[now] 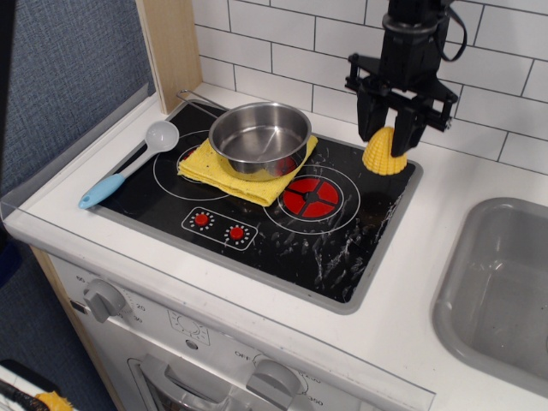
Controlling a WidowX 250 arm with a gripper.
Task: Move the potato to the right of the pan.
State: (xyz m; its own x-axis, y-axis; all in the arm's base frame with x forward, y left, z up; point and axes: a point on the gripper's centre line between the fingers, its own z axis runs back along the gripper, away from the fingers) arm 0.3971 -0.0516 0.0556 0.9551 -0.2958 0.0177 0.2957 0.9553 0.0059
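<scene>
The potato (384, 155), a small yellow bumpy dome, is at the back right corner of the black stovetop (342, 240), to the right of the pan. My gripper (387, 135) comes down from above with its black fingers on either side of the potato's top, shut on it. The potato's base looks at or just above the stovetop. The pan (259, 135), a shiny steel pot with a thin handle pointing back left, sits on a folded yellow cloth (216, 168) over the left burners.
A white-and-blue plastic spoon (128, 166) lies at the stovetop's left edge. A red burner (312, 198) is in front of the pan. A grey sink (505, 291) is at the right. A white tiled wall stands behind, a wooden panel (171, 47) at the back left.
</scene>
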